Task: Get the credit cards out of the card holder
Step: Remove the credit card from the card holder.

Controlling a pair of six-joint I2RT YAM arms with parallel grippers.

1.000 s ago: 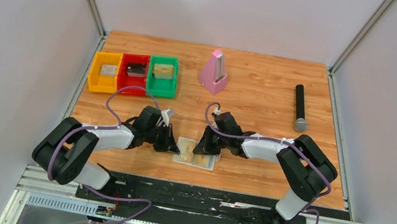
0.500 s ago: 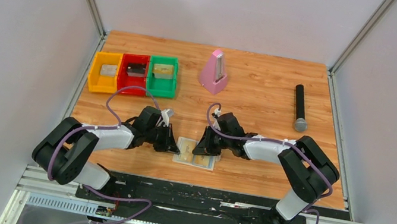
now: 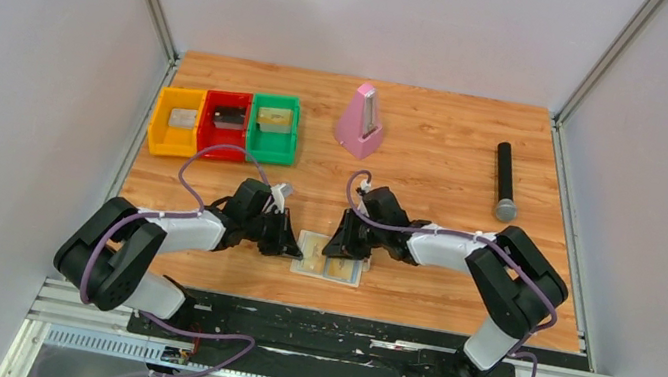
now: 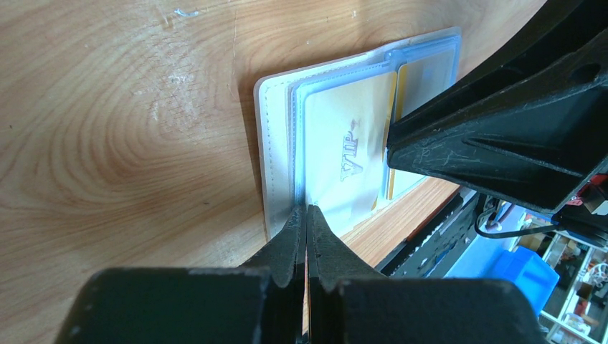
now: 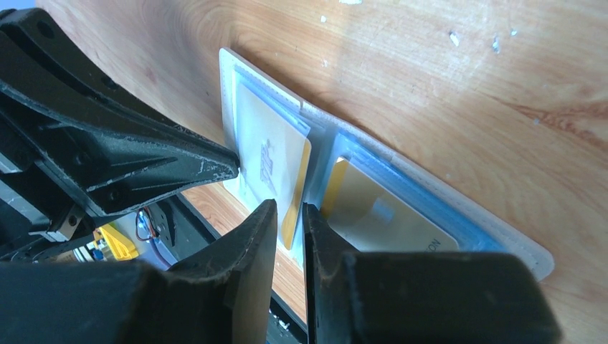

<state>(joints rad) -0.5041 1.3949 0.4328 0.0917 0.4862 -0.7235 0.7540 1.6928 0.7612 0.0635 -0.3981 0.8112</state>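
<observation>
The card holder (image 3: 331,259) lies open near the table's front edge, with a cream rim (image 4: 274,136) and pale blue panels. A yellow-gold card marked VIP (image 4: 348,150) sits in one panel, its edge over the middle fold (image 5: 272,158). A second gold card (image 5: 380,215) sits in the other panel (image 4: 423,72). No dark card shows. My left gripper (image 3: 289,242) is shut, its tips (image 4: 306,215) resting on the holder's outer edge. My right gripper (image 3: 339,247) stands with a narrow gap (image 5: 290,211) around the VIP card's edge.
Yellow (image 3: 176,121), red (image 3: 224,123) and green (image 3: 274,126) bins stand at the back left, each holding a small item. A pink metronome (image 3: 360,120) is at the back middle and a black microphone (image 3: 505,181) at the right. The table's front edge runs just in front of the holder.
My right gripper has edged slightly left over the holder. The left arm and the holder have not visibly moved.
</observation>
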